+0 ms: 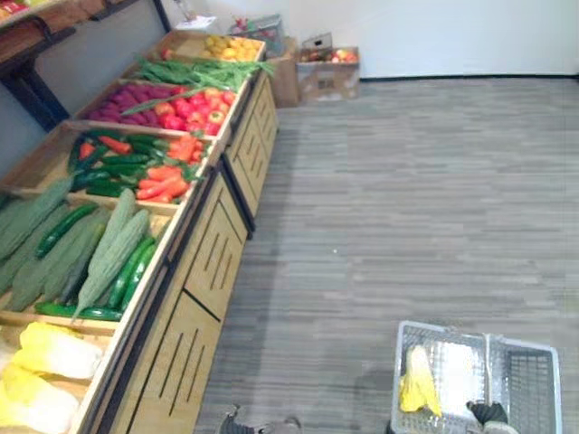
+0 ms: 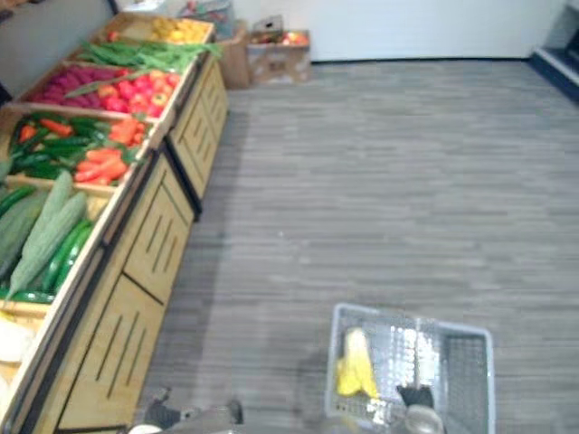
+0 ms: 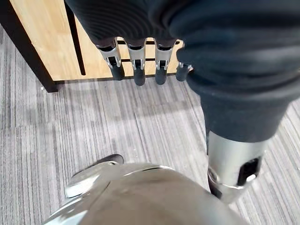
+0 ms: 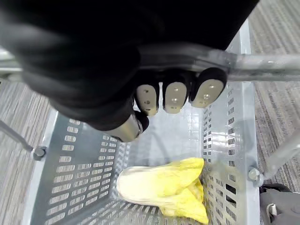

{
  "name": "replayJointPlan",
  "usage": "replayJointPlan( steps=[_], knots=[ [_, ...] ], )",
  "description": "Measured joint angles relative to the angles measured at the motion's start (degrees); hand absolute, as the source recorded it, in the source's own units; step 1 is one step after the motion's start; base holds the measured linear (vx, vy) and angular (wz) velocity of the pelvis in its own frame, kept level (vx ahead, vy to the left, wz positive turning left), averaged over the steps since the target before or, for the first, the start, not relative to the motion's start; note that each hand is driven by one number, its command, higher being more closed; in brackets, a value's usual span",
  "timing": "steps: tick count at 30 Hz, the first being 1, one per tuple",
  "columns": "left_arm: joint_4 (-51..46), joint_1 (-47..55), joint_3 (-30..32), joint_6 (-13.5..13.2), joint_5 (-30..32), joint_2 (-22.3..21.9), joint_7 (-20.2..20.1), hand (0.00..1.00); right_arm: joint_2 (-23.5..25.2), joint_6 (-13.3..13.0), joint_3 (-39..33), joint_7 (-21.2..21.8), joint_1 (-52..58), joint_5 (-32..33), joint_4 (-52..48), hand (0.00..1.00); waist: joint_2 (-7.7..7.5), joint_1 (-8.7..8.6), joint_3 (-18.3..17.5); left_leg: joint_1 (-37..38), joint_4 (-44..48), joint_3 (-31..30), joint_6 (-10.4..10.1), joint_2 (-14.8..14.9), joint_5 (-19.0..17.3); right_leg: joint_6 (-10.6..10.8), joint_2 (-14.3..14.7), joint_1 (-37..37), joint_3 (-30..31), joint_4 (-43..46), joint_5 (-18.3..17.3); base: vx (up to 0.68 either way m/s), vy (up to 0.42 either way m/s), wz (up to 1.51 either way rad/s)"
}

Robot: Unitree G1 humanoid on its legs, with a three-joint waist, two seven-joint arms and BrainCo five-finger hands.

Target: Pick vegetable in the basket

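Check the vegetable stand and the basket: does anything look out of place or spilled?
One long green stalk lies slanted across the purple vegetables and red ones, away from the green bunch. Otherwise nothing: the pale yellow cabbage lies inside the grey plastic basket held by the right hand.

Silver dark-tipped fingers (image 3: 137, 58), dark ribbed cover (image 3: 122, 18)
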Motion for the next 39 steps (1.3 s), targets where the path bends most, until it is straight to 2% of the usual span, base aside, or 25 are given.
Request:
replayJointPlan(
  steps=[1,3,6,9,11,12,13,14,15,16,17,18,20,22,25,27,28,29,31,32,33,34,36,37,39],
  knots=[
    [-0.09,-0.07,0.18,-0.06,0.0,0.98,0.11,0.0,0.11,0.0,0.46,0.0,-0.17,-0.02,-0.33,1.0,-0.86,0.16,0.5,0.18,0.0,0.18,0.1,-0.92,-0.06,0.59,-0.93,-0.26,0.11,0.0,0.36,0.08,0.115,-0.01],
    [0.11,0.27,0.32,0.04,0.13,1.42,0.12,0.0,0.04,0.0,0.83,-0.13,-0.09,-0.05,-0.41,1.0,-1.66,0.33,0.4,0.54,0.03,1.22,0.81,-1.99,-0.43,0.88,-2.02,-0.37,0.96,0.12,0.53,0.09,0.132,-0.11],
    [0.6,0.2,0.27,0.06,0.14,1.49,0.09,0.0,-0.03,0.01,1.71,-0.11,0.07,-0.59,-0.43,1.0,-1.54,0.86,0.19,1.23,0.31,2.15,1.9,-3.21,-1.3,1.48,-3.23,-0.11,1.57,0.04,0.13,0.14,0.104,-0.13],
    [1.24,0.09,0.2,0.11,0.11,1.55,0.07,0.0,0.0,0.04,0.89,0.02,0.03,-0.56,-0.42,1.0,-1.89,1.32,0.42,0.95,3.67,3.3,2.88,-4.08,-4.83,3.18,-4.21,-1.18,2.77,3.06,-2.15,0.19,0.091,-0.22],
    [1.95,-0.07,-0.23,0.14,0.13,1.14,-0.09,0.0,-0.44,0.02,0.26,0.01,-0.23,-0.51,-0.6,1.0,-0.37,1.39,0.36,2.32,5.17,3.65,3.85,-3.52,-7.12,3.21,-3.8,-4.24,3.51,12.72,-3.6,0.17,0.089,-0.28],
    [2.22,-0.08,-0.63,0.13,0.16,1.08,-0.11,0.0,-0.21,-0.07,-0.11,-0.01,-0.07,-0.35,-2.25,1.0,0.33,1.31,0.12,3.83,4.91,3.82,4.44,-3.43,-7.47,3.09,-3.69,-8.25,4.52,22.31,-3.66,0.16,0.122,-0.21],
    [2.1,-0.05,-0.75,0.1,0.16,1.26,-0.11,0.0,0.03,-0.19,-0.17,-0.02,-0.04,-0.23,-2.9,1.0,0.04,1.09,0.21,4.49,4.97,3.73,4.82,-3.91,-7.72,3.01,-4.09,-10.3,4.94,27.74,-3.6,0.21,0.133,0.09],
    [1.83,-0.08,-0.79,0.08,0.16,1.92,-0.11,0.0,0.88,-0.43,-0.19,-0.05,0.1,-0.01,-4.5,1.0,-1.3,0.67,0.68,5.94,5.65,3.2,5.68,-5.06,-8.58,1.82,-5.49,-13.71,6.08,37.43,-2.59,0.17,0.079,0.29],
    [1.44,0.0,-0.75,0.15,0.16,2.26,-0.14,0.0,1.49,-0.79,-0.16,-0.06,-0.01,-0.01,-5.58,1.0,-2.2,0.2,1.18,7.06,6.46,3.02,6.26,-5.73,-9.32,0.52,-6.05,-15.93,7.11,43.26,-0.1,0.23,0.085,0.36],
    [1.13,0.08,-0.71,0.31,0.16,2.14,-0.2,0.0,2.01,-0.91,-0.16,-0.09,0.18,-0.01,-7.1,1.0,-2.03,0.07,1.3,8.05,7.12,2.7,6.86,-5.63,-10.07,0.53,-6.0,-18.23,7.69,48.15,4.47,0.23,0.092,0.3],
    [0.34,-0.02,-0.6,0.49,0.16,1.85,-0.2,0.0,2.51,-1.29,0.04,-0.03,0.28,-0.03,-8.48,1.0,-1.01,0.1,1.49,9.19,7.01,2.13,7.71,-5.28,-10.57,0.83,-5.69,-21.16,7.77,53.64,7.32,0.26,0.093,0.31],
    [-0.09,-0.22,-0.4,0.52,0.15,1.74,-0.16,0.0,3.55,-1.81,0.2,-0.03,0.31,-0.03,-9.53,1.0,-1.77,0.27,1.7,10.06,6.81,1.63,7.81,-5.02,-10.62,0.66,-5.15,-23.34,7.49,56.48,3.75,0.21,0.057,0.3],
    [-0.09,-0.7,0.31,0.57,0.14,1.8,-0.17,0.0,4.86,-2.15,0.62,-0.03,0.25,-0.04,-11.39,1.0,-2.45,0.41,1.95,11.38,5.73,1.3,8.03,-4.25,-11.12,-0.31,-3.8,-26.15,4.95,55.31,0.09,0.23,-0.014,0.21],
    [-0.07,-1.19,0.34,0.79,0.14,1.22,-0.19,0.0,5.18,-2.47,0.67,-0.07,-0.04,-0.05,-11.88,1.0,-2.17,0.97,2.56,14.2,3.78,1.37,7.69,-3.61,-11.93,-0.64,-3.38,-26.94,0.73,47.99,-0.74,0.29,-0.057,0.03],
    [-0.34,-3.17,0.54,1.13,0.23,-0.01,-0.15,0.0,6.22,-1.89,0.01,-0.14,-0.08,0.01,-12.08,1.0,-2.02,1.42,2.62,18.11,1.64,0.96,5.49,-2.85,-13.23,-0.5,-3.1,-25.08,-5.46,26.14,-0.16,0.33,-0.159,0.18],
    [-1.18,-3.74,0.62,1.23,0.24,-0.37,-0.12,0.0,6.86,-1.8,-0.55,-0.23,0.12,0.03,-12.11,1.0,-2.19,1.36,2.53,19.15,0.75,-0.25,4.28,-2.82,-14.01,-0.53,-3.1,-24.55,-5.2,20.04,-0.11,0.41,-0.279,0.47],
    [-1.36,-3.98,0.73,1.2,0.24,-1.16,-0.08,0.0,6.87,-1.71,-1.74,-0.29,0.31,0.46,-12.1,1.0,-1.38,0.92,2.22,20.38,-0.44,-1.82,3.29,-1.37,-14.77,-0.48,-2.33,-24.55,-5.16,21.81,3.97,0.52,-0.363,0.67],
    [-1.28,-4.35,1.53,1.17,0.29,-2.09,-0.1,0.0,6.86,-1.45,-3.11,-0.43,-0.28,0.72,-12.09,1.0,0.16,0.59,2.0,20.5,0.0,-2.67,2.65,-0.01,-14.06,-1.71,-1.86,-25.76,-5.88,25.91,1.35,0.45,-0.317,0.52],
    [-1.34,-4.19,2.36,1.22,0.57,-3.01,-0.01,0.0,6.66,-0.71,-3.71,-0.51,-1.38,0.85,-12.1,1.0,0.92,0.61,1.9,19.77,3.2,-3.28,0.82,1.18,-10.76,-3.42,-1.71,-26.4,-6.9,30.99,-2.81,0.46,-0.321,0.15],
    [-1.33,-4.13,2.39,1.22,0.57,-3.05,-0.02,0.0,6.58,-0.66,-3.65,-0.44,-1.33,0.79,-12.04,1.0,1.12,0.49,1.69,18.69,6.58,-3.84,0.72,1.41,-7.96,-4.22,-1.56,-25.49,-7.69,32.59,-5.35,0.48,-0.321,0.12],
    [-1.34,-4.11,2.44,1.2,0.56,-3.12,-0.02,0.0,6.49,-0.66,-3.65,-0.44,-1.21,0.58,-11.96,1.0,1.27,0.34,1.6,17.73,8.82,-4.75,0.66,1.74,-6.33,-4.64,-1.51,-24.6,-8.4,32.6,-6.26,0.67,-0.414,0.39],
    [-1.4,-4.3,2.87,1.18,0.54,-3.17,-0.04,0.0,6.21,-0.34,-3.69,-0.42,-0.79,0.36,-11.87,1.0,1.5,-0.27,1.46,12.37,18.94,-7.6,-0.06,2.27,0.99,-5.35,-1.3,-21.24,-10.4,31.22,-7.99,0.57,-0.338,0.42],
    [-1.76,-4.54,3.81,1.22,0.44,-3.44,-0.07,0.0,6.09,0.14,-3.61,-0.43,0.2,0.41,-11.8,1.0,1.21,-0.25,1.64,7.87,27.51,-8.71,-1.82,2.47,9.65,-5.75,-1.04,-17.66,-11.51,28.66,-8.74,0.39,-0.213,0.34],
    [-2.04,-4.5,4.69,1.11,-0.06,-3.47,-0.03,0.0,5.87,0.27,-3.5,-0.55,0.82,0.5,-11.09,1.0,0.58,0.32,2.08,3.37,36.91,-9.36,-2.74,3.13,13.94,-6.12,-0.62,-13.92,-11.84,25.89,-9.15,0.3,-0.13,0.14],
    [-2.57,-4.52,5.17,1.11,-0.14,-3.22,0.08,0.0,5.76,0.76,-3.28,-0.67,1.47,0.48,-10.58,1.0,0.47,1.15,2.18,-2.71,47.93,-6.75,-1.51,3.9,8.93,-6.29,0.01,-7.38,-11.9,21.89,-9.24,0.36,-0.14,-0.06]
  ],
)
